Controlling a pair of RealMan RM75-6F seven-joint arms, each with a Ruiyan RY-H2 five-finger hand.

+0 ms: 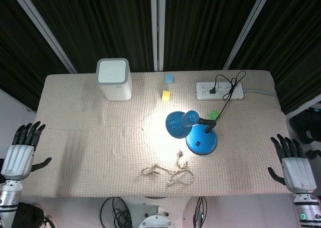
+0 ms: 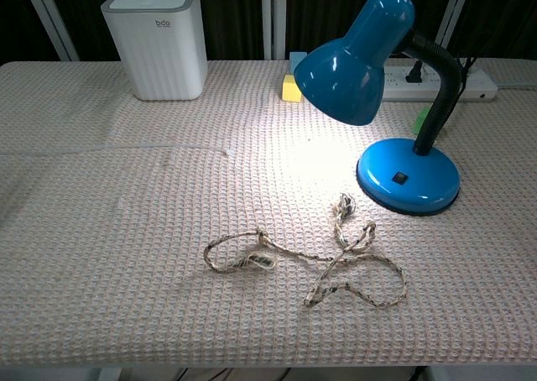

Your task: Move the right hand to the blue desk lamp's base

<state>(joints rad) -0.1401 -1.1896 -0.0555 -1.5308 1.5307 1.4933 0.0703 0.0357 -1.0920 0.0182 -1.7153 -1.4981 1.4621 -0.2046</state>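
The blue desk lamp stands lit on the cloth-covered table, its round base [image 1: 202, 141] [image 2: 409, 176] right of centre and its shade [image 1: 177, 124] [image 2: 356, 54] leaning left over a bright patch. My right hand [image 1: 291, 160] hangs open beside the table's right edge, fingers spread and pointing up, well to the right of the base and apart from it. Beside the left edge my left hand [image 1: 22, 147] is open too, holding nothing. Neither hand shows in the chest view.
A tangled length of twine [image 1: 168, 172] [image 2: 310, 262] lies in front of the lamp. A white box-shaped appliance [image 1: 114, 79] [image 2: 157, 39] stands at the back left. At the back are a yellow block [image 1: 165, 94], a blue block [image 1: 169, 78] and a power strip [image 1: 219, 90].
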